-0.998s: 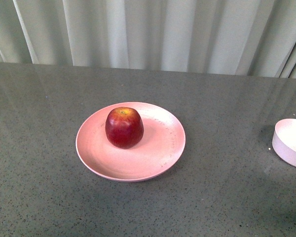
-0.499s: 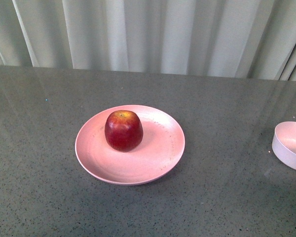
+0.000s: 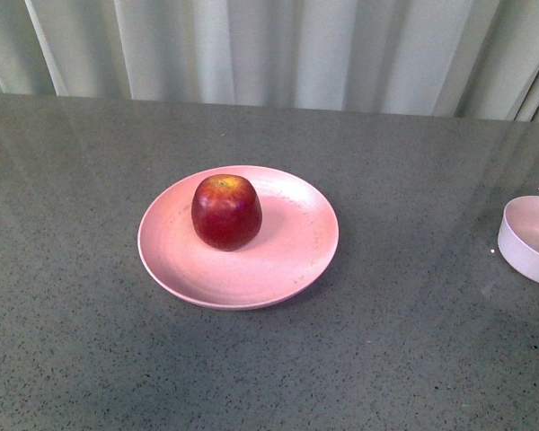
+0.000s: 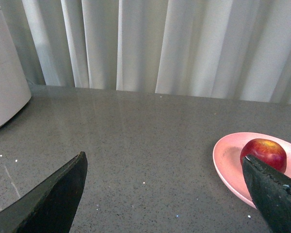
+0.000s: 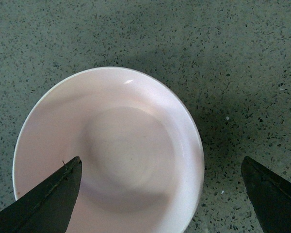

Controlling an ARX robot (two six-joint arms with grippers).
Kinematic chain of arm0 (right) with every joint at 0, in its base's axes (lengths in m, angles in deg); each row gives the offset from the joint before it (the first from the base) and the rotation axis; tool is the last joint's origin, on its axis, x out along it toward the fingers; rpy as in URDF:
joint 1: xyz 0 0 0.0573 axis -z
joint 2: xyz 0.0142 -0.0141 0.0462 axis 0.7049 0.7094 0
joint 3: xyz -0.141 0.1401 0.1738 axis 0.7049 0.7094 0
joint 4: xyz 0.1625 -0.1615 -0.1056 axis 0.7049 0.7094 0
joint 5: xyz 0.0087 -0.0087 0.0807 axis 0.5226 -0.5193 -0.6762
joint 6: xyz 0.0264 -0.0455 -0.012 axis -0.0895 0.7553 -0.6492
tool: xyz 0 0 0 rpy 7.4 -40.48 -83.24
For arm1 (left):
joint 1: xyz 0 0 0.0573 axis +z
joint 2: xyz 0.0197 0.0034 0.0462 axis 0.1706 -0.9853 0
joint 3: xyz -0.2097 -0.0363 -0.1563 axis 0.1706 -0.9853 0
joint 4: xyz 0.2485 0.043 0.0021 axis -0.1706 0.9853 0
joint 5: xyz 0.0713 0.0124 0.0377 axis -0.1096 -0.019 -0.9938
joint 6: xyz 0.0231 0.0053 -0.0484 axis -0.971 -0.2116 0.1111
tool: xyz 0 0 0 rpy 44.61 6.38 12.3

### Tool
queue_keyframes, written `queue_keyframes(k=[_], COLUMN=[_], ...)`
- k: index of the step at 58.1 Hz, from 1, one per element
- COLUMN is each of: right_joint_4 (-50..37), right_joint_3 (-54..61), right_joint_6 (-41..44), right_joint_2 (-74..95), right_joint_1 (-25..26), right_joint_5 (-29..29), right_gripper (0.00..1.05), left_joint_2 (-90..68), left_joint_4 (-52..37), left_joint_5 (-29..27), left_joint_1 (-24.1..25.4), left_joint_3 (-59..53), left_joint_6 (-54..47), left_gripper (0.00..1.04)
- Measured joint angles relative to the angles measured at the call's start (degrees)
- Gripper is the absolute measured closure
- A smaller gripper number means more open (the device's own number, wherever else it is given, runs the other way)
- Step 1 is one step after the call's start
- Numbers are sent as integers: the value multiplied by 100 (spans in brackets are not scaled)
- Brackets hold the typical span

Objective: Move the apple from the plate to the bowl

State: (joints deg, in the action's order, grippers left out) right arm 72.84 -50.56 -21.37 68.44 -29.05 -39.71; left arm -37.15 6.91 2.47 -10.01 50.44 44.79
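The dark red apple (image 3: 226,211) stands on the wide pink plate (image 3: 296,260) in the middle of the grey table. The pale pink bowl (image 3: 532,239) sits empty at the right edge of the front view. Neither gripper shows in the front view. My left gripper (image 4: 167,194) is open and empty, high over the table to the left of the plate (image 4: 228,160), with the apple (image 4: 263,152) just behind one fingertip (image 4: 274,194). My right gripper (image 5: 162,194) is open and empty, above the bowl (image 5: 111,150), one fingertip (image 5: 48,199) over its inside.
A pale pleated curtain (image 3: 269,54) hangs along the table's far edge. A white rounded object (image 4: 5,87) stands on the table at the far side of the left wrist view. The table is speckled grey stone (image 3: 413,359).
The front view has shifted: plate and apple first sit slightly lower in frame, then higher. The apple stays on the plate and the bowl stays empty.
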Motion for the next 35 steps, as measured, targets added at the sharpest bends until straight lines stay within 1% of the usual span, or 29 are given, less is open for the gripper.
queue_keyframes(k=[12, 18, 24, 26, 30, 32, 33, 35], right_joint_4=[7, 7, 0, -9, -52, -66, -72, -72], right_joint_3=[-168, -195, -195, -195, -190, -184, -175, -166], right_joint_6=[-140, -175, -195, -199, -234, -249, -280, -299], right_joint_2=[337, 411, 437, 439, 444, 444, 444, 444], right_joint_1=[-50, -46, -26, -22, 2, 17, 31, 39], right_joint_5=[144, 216, 275, 275, 256, 249, 240, 219], right_gripper=[10, 23, 39, 42, 53, 60, 65, 68], left_joint_2=[0, 0, 0, 0, 0, 0, 0, 0], left_joint_4=[0, 0, 0, 0, 0, 0, 0, 0], left_joint_5=[0, -2, 0, 0, 0, 0, 0, 0], left_joint_1=[0, 0, 0, 0, 0, 0, 0, 0], left_joint_3=[0, 0, 0, 0, 0, 0, 0, 0], left_joint_6=[0, 0, 0, 0, 0, 0, 0, -2], left_gripper=[9, 9, 9, 9, 9, 9, 9, 9])
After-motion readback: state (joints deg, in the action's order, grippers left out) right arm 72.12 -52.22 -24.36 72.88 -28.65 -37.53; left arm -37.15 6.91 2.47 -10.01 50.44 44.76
